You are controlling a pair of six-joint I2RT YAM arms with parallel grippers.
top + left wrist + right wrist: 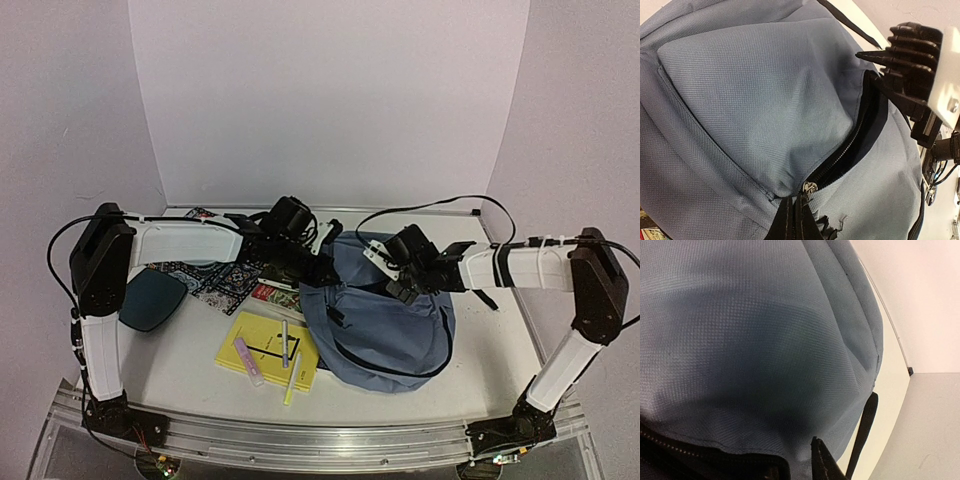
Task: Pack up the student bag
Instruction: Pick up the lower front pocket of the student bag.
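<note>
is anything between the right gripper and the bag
Nothing visible. The right gripper is already down on the student bag, its wrist view filled with the fabric beside the part-open zipper. The left gripper is at the bag's left edge.

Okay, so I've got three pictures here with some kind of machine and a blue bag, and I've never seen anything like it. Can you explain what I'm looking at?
These are two robot arms bolted to a table's near edge. The wide picture looks down from above and behind them; the other two come from cameras on each wrist. Both arms reach to the student bag, a blue-grey backpack lying on the table. The left gripper is shut at the bag's zipper, which is partly open in its close-up. The right gripper presses on the bag's top; whether it has gripped the fabric is unclear. Also lying there: a yellow notebook with a highlighter and pens on it, and a dark teal tray.
</note>
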